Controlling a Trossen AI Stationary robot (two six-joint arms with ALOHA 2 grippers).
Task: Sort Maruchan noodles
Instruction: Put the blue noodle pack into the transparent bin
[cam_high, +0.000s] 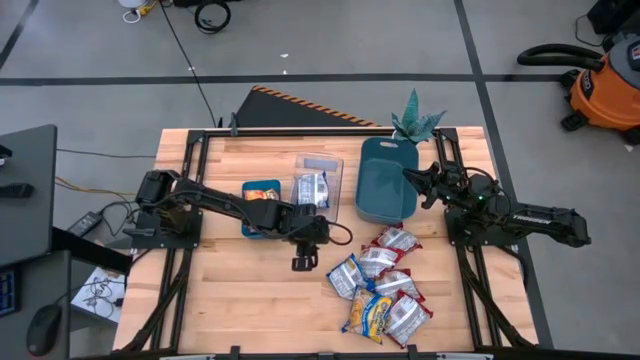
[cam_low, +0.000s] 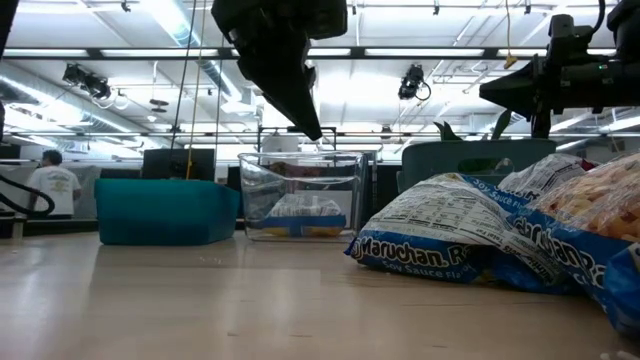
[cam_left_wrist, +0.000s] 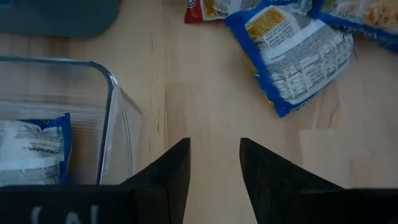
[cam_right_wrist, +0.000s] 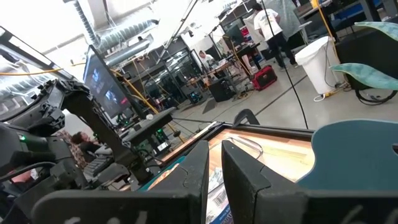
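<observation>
Several Maruchan packets (cam_high: 385, 288) lie in a loose overlapping pile on the table's near right; they also show in the low view (cam_low: 460, 235). A blue one (cam_left_wrist: 298, 56) lies nearest my left gripper. One blue-edged packet (cam_high: 312, 188) lies in the clear container (cam_high: 318, 162). An orange packet (cam_high: 262, 195) lies in the small teal bin (cam_high: 248, 222). My left gripper (cam_high: 305, 262) is open and empty above the bare table, just near of the clear container and left of the pile. My right gripper (cam_high: 416, 186), slightly open and empty, hovers over the large teal bin (cam_high: 385, 195).
The clear container's corner (cam_left_wrist: 112, 87) stands close beside my left fingers. A teal paper plant (cam_high: 415, 120) stands at the far edge behind the large bin. Bare wood lies left of the pile (cam_high: 240, 290). People show in the room beyond (cam_low: 50, 185).
</observation>
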